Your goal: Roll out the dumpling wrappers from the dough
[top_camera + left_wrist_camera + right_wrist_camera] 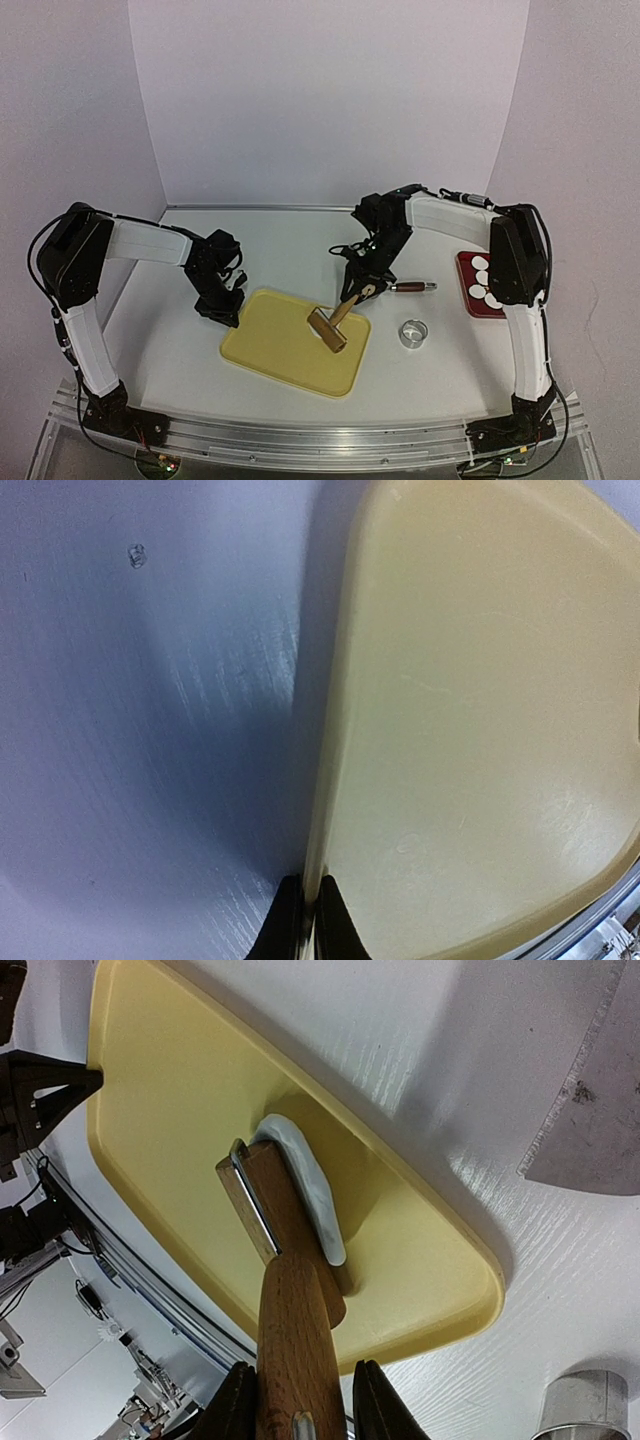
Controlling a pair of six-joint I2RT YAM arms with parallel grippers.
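Note:
A yellow tray (pixel 270 350) lies in the middle of the table. My left gripper (pixel 222 308) is shut on the rim (pixel 318 810) at the tray's left edge, one finger (pixel 285 925) outside it and the other inside. My right gripper (pixel 358 290) is shut on the handle of a wooden roller (pixel 290 1330), tilted down toward the tray. The roller's head (pixel 327 330) rests on a small white dough patch (pixel 312 1190) near the tray's right side. Several dumpling wrappers (pixel 480 278), small white discs, lie on a dark red plate (pixel 466 262) at the right.
A metal ring cutter (pixel 412 333) stands on the table right of the tray, also seen as the ring cutter (pixel 585 1405) in the right wrist view. A brown-handled tool (pixel 412 287) lies behind it, and a grey blade (pixel 595 1110) shows on the table.

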